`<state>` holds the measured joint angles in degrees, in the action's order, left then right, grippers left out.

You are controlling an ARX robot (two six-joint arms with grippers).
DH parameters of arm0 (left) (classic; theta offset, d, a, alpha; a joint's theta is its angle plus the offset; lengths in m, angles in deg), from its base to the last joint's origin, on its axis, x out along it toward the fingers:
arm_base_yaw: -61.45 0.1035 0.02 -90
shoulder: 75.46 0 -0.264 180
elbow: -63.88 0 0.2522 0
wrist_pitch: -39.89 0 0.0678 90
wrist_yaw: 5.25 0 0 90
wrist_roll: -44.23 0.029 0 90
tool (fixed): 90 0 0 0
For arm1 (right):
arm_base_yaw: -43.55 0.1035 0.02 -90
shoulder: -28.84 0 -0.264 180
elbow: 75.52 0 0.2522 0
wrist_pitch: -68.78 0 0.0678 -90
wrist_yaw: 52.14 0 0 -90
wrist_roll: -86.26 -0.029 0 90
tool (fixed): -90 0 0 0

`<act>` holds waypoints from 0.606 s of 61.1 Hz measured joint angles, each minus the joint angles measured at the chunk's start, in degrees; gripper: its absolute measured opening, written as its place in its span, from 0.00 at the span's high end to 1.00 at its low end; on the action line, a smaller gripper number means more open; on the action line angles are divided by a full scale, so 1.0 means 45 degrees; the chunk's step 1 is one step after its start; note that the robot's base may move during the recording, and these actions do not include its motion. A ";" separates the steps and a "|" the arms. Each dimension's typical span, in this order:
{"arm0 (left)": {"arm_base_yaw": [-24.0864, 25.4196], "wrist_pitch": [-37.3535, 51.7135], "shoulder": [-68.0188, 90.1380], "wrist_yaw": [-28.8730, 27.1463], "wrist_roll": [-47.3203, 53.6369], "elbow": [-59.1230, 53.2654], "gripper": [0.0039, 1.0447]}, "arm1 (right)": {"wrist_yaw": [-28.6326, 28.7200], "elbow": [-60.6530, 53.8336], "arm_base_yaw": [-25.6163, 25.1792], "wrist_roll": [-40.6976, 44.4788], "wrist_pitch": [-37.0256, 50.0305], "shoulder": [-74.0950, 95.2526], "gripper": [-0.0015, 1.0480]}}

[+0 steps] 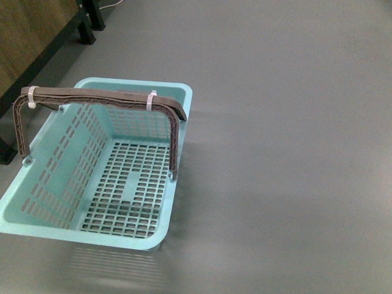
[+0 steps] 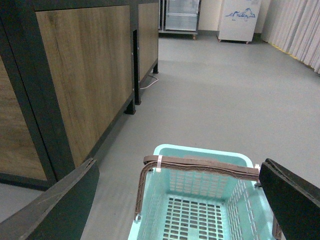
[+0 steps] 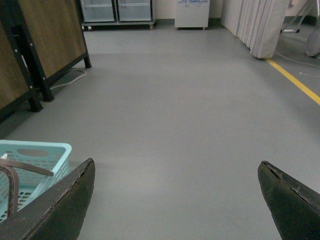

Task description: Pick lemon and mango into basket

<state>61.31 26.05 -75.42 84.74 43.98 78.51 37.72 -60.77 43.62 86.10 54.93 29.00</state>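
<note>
Light teal slotted plastic basket (image 1: 55,177): empty, standing on the grey floor (image 1: 294,153).
Lemon, mango: in no view; you must locate them first.
Left gripper (image 2: 179,167), right gripper (image 3: 176,167): both spread wide, holding nothing. Close only once you straddle a fruit.

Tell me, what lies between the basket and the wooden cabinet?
Only bare grey floor lies between the basket and the wooden cabinet; the left wrist view shows it.
</note>
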 joint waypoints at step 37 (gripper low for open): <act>-0.1180 -0.3065 0.4478 -0.1229 -0.7271 0.2555 0.06 | -0.0005 0.0000 0.0000 0.0000 0.0000 0.0000 0.08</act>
<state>55.99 12.26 -55.27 79.21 11.26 90.01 37.70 -60.77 43.62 86.10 54.93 29.00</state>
